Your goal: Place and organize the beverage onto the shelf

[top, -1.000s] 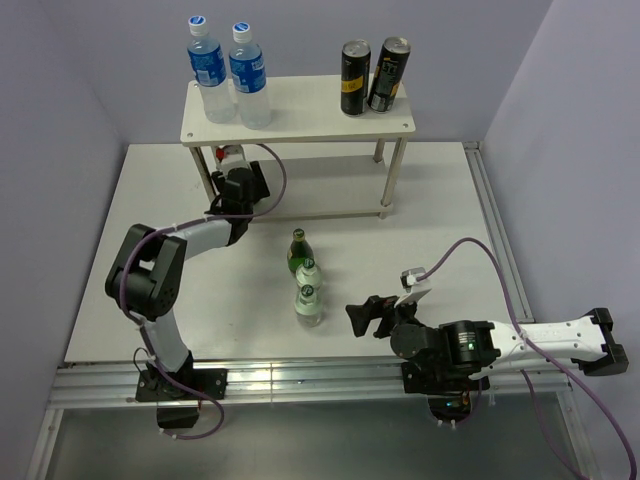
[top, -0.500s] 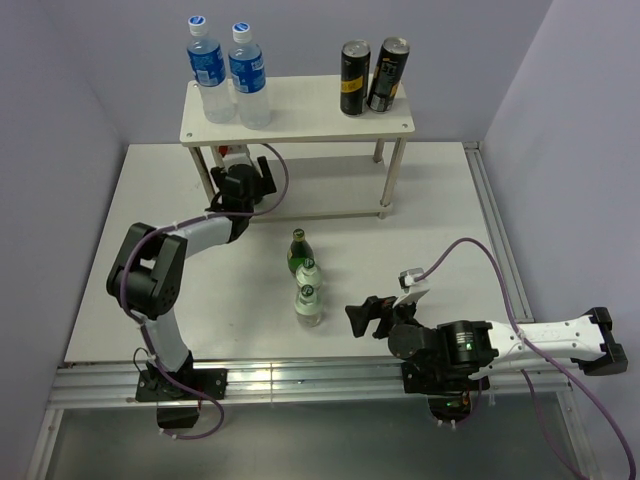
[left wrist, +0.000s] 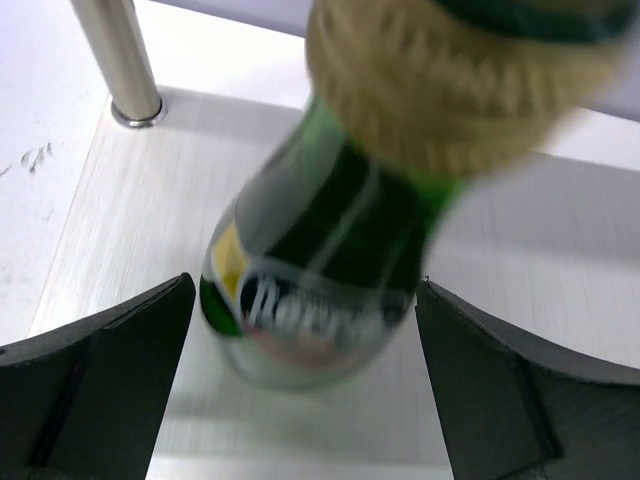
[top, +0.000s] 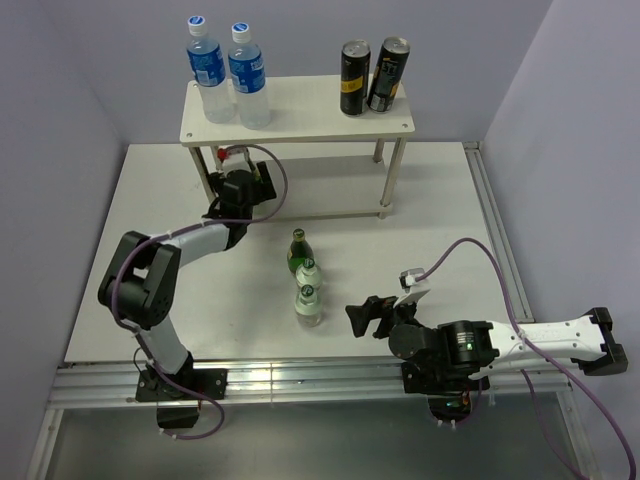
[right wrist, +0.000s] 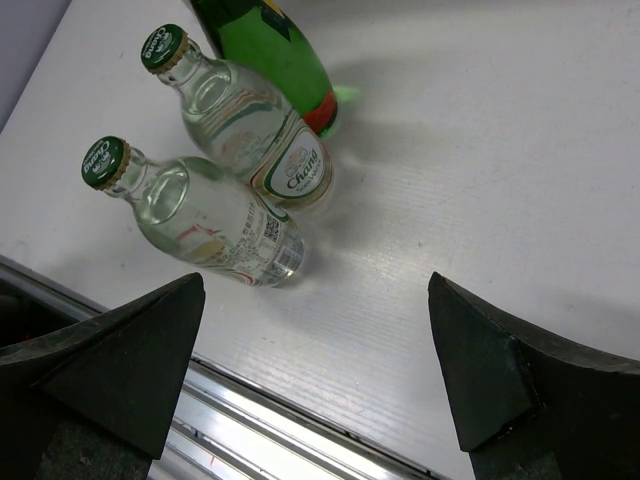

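- Left jaws just popped wide apart, letting go of a green glass bottle [left wrist: 320, 260]. It now stands on the shelf's [top: 300, 110] lower board [left wrist: 120, 230], so that's one more stowed.
- Right jaws are spread too, holding nothing.
- Count: two blue-label plastic bottles [top: 208, 70] and two dark cans [top: 355, 78] up top. One green bottle [right wrist: 270, 50] and two clear Chang bottles [right wrist: 270, 140] are left on the worktop [top: 420, 220].

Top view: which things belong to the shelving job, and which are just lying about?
Job: shelf; two blue-label plastic bottles and two dark cans on its top board; shelved green bottle, lower board; loose green bottle and two clear glass bottles on the table.
Not the job: aluminium rail.
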{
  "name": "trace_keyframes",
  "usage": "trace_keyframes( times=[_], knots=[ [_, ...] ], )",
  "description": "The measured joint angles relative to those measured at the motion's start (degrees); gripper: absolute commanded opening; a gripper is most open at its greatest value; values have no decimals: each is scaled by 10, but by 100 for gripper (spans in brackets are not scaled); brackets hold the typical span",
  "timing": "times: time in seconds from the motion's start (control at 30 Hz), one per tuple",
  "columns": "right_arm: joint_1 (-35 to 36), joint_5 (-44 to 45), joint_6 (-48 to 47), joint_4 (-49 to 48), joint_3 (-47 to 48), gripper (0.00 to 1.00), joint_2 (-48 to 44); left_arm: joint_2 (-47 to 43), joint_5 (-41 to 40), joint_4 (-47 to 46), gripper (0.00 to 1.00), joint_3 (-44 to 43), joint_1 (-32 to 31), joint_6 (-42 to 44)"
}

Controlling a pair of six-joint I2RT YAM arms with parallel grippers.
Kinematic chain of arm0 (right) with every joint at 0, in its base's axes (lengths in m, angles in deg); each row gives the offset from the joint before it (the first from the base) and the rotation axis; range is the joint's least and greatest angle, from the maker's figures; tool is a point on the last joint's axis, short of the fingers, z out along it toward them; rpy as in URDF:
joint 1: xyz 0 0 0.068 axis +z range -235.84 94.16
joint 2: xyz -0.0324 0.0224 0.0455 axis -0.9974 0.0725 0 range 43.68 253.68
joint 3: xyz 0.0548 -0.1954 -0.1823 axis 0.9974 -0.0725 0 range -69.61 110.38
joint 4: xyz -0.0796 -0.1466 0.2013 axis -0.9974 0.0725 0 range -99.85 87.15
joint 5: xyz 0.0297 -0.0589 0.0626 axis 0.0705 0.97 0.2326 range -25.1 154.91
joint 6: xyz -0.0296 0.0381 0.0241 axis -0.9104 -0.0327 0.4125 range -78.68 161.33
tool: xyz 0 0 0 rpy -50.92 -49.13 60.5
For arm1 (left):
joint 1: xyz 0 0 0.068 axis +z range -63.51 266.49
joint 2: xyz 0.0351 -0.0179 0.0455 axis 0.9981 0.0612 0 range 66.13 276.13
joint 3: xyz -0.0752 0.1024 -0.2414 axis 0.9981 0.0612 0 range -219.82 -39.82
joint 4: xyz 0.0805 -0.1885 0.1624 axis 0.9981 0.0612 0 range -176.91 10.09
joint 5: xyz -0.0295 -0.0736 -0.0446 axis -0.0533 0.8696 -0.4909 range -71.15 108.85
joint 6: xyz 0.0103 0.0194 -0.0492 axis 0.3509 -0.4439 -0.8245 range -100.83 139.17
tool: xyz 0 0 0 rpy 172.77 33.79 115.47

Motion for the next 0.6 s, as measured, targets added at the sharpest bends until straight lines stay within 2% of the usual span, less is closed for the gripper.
trace_keyframes(
  times=[0.33, 0.47, 0.6],
  knots=[
    [0, 0, 0, 0, -1, 100, -10, -84, -51, 16, 99, 58, -26, -16],
    [0, 0, 0, -1, -4, 100, -10, -124, -75, 23, 99, 110, -44, -24],
    [0, 0, 0, 0, -7, 100, -10, -184, -93, 43, 99, 173, -92, -29]
  ],
)
